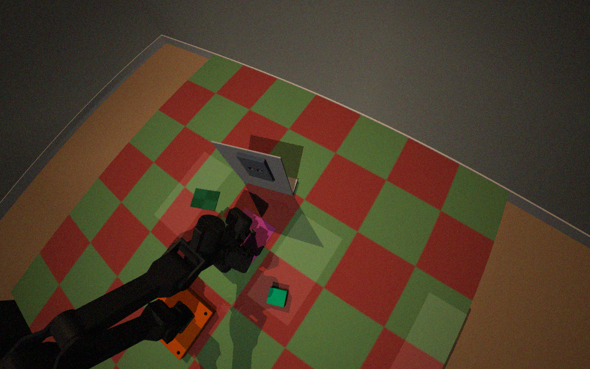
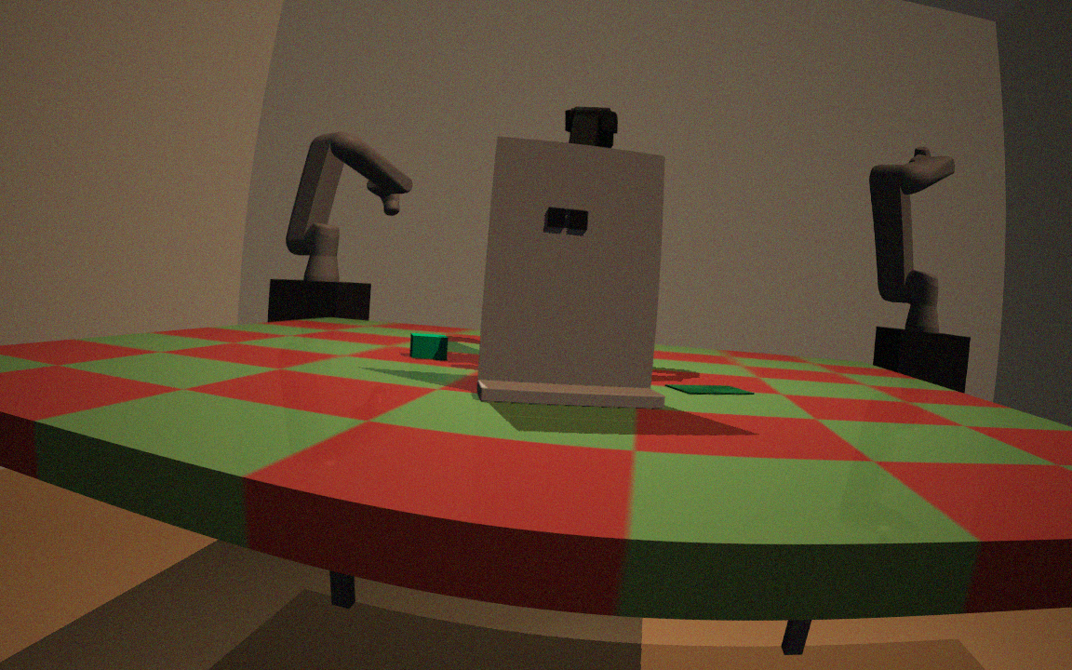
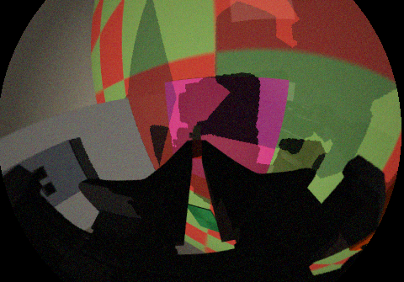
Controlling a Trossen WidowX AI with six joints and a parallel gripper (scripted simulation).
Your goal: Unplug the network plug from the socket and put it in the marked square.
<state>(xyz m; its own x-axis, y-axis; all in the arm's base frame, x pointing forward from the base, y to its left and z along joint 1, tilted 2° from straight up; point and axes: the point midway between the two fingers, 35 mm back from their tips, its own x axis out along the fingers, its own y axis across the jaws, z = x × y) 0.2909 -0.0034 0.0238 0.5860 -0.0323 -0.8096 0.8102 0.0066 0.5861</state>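
My black two-fingered claw [image 3: 197,146] was squeezed almost shut on a little dark thing, the network plug [image 3: 195,135], which was too small and dark for me to see well. The plug was out of the dark socket [image 1: 255,168] in the grey upright panel [image 1: 273,181]. The claw hung over the pink marked square [image 1: 264,228] on the red and green checked table [image 1: 370,270]. A flat green tile [image 1: 205,198] lay beside the arm, and a green cube [image 1: 277,296] sat farther off.
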